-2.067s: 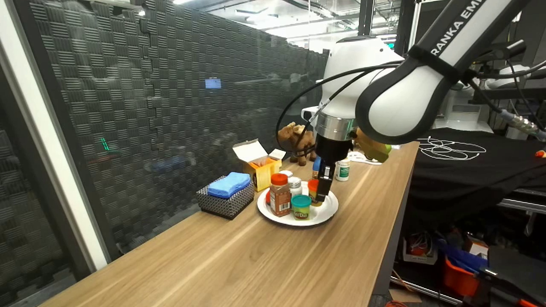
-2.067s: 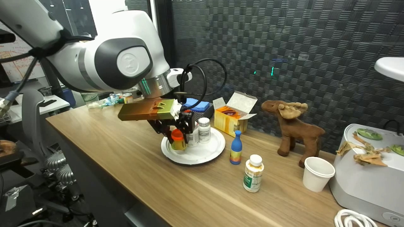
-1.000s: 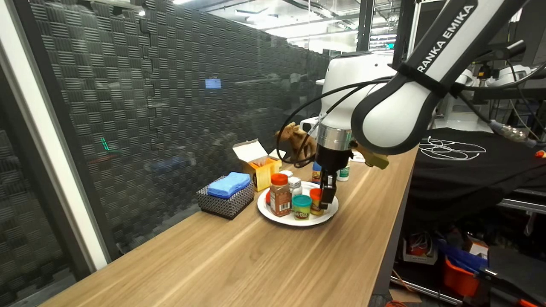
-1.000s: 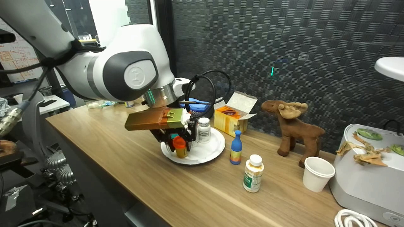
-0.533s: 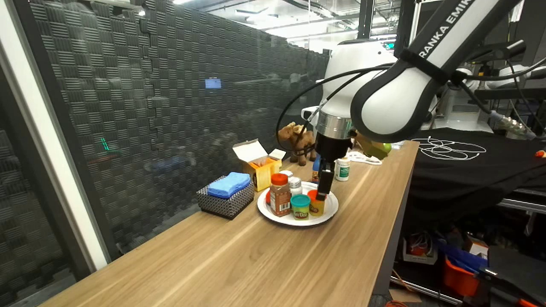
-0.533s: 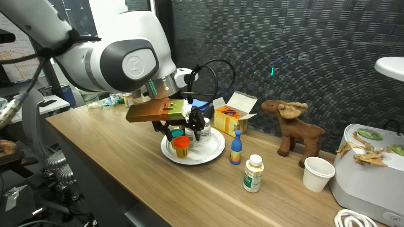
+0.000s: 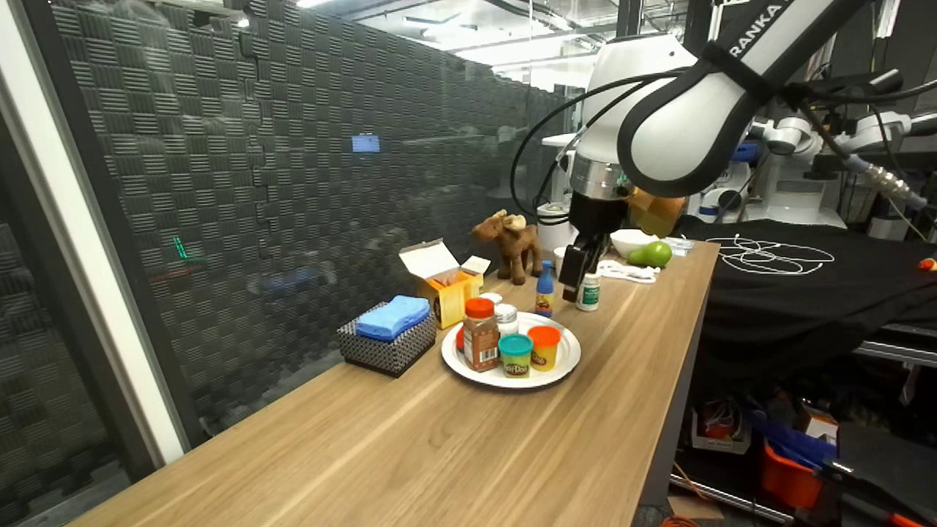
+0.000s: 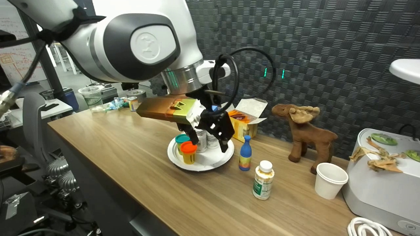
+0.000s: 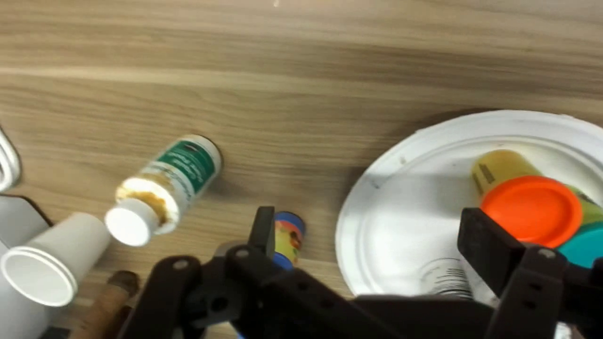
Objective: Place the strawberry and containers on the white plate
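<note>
Inspector: State the condition of the hand.

Clerk: The black two-fingered gripper [image 9: 367, 226] has its fingers spread well apart, nothing held. From the wrist, the space between frames part of the round, flat white plate [image 9: 400, 212] and part of the wood-grain table [image 9: 306, 117].

Inspector: Contents of the plate?

Clerk: A yellow cylindrical tub with an orange lid [image 7: 544, 350] stands upright next to a green tub with a teal lid [image 7: 516, 356]. Also present: two white jars with white caps [image 7: 506, 323] and a brown spice bottle with an orange-red cap [image 7: 481, 339]. A roundish red item [image 7: 460, 339] shows behind the brown bottle, mostly hidden; I take it for the strawberry, apparently on the plate as well.

Inspector: Items outstanding?

Clerk: A white plastic bottle with a green label [image 8: 262, 182] and a slim blue bottle with a yellow-and-orange band [image 8: 245, 154], both upright on the table, apart from the plate. Whether the blue one counts as a container, the task wording leaves unsettled.

Inspector: Step in hand, and next move?

Clerk: My judgement: between placements, hand free for another pick. The green-labelled bottle looks a fair candidate. That calls for bringing the spread fingers astride its body, gripping, lifting past the blue bottle, and setting it upright on the plate's bare side without nudging the yellow tub
</note>
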Controlling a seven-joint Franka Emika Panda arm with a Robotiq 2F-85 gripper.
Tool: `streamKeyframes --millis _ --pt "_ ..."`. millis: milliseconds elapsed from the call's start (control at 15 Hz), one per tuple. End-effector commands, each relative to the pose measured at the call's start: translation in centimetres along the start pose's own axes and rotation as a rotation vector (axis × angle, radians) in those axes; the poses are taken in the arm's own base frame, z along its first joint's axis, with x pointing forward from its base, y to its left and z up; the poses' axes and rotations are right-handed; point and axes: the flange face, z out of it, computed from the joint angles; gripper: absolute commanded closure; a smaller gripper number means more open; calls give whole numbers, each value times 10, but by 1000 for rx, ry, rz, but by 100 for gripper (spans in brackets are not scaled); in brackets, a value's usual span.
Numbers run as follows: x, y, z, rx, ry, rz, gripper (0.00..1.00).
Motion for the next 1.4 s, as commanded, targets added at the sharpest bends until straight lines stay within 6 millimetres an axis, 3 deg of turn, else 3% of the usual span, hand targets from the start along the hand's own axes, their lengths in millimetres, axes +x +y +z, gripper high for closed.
streamKeyframes --millis 0,400,867,933,1000,1333 --pt "4 47 0 -11 -25 197 0" --pt "24 102 8 -42 -24 440 0" --pt "42 117 44 -67 -76 544 0" --pt "42 119 47 -70 -89 556 25" --pt "42 119 50 -70 -95 564 25" --pt "35 123 44 -83 -94 614 65"
